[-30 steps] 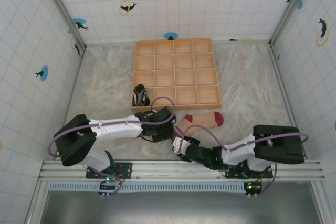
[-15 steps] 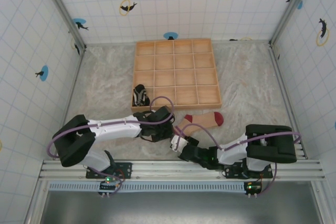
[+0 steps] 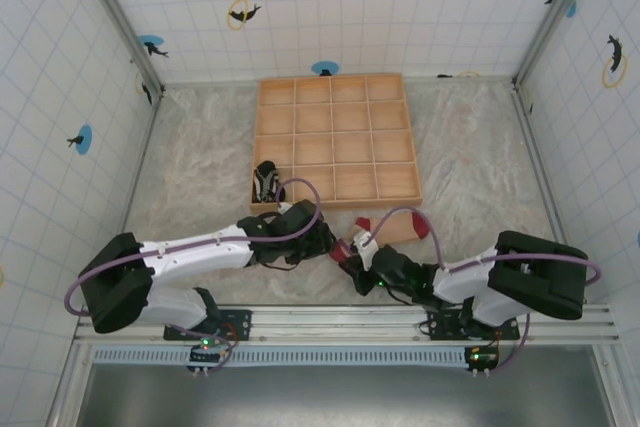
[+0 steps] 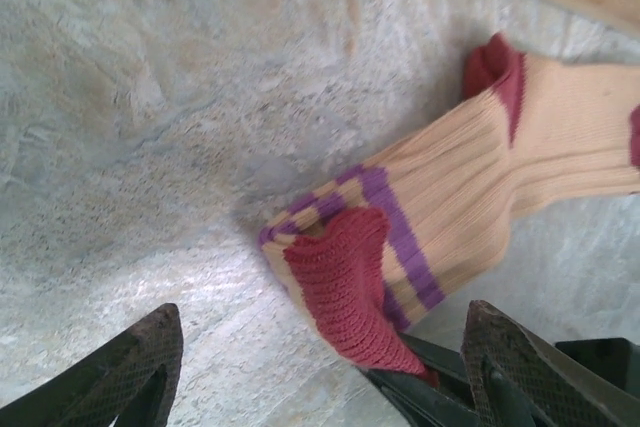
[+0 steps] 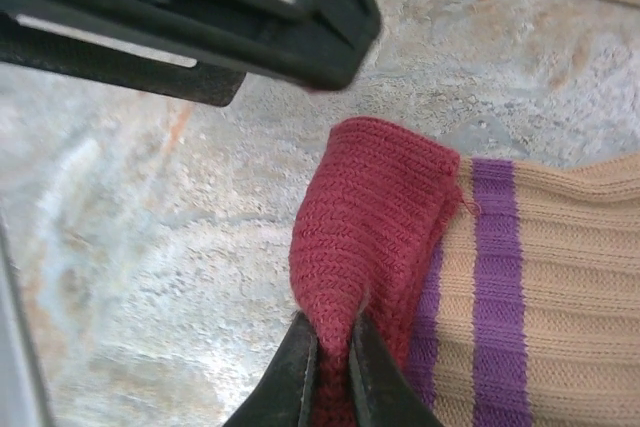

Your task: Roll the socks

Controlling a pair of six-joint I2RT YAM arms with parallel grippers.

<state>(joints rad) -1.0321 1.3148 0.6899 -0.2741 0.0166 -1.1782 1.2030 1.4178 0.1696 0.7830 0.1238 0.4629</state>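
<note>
My right fingers were clenched on the red cuff of the tan sock, holding it close to the worktop. My left fingers stood released either side of that cuff, clear of it. Step in hand, I judged: starting the roll. Next move: turn the cuff toward the toe. The striped sock lay at the tray's near-left corner.

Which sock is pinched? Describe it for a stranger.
Find the wooden grid tray. Just before its near edge lies the tan sock, its cuff pinched in the right claw. Unlike the black-and-white sock, it has red ends and purple bands.
</note>
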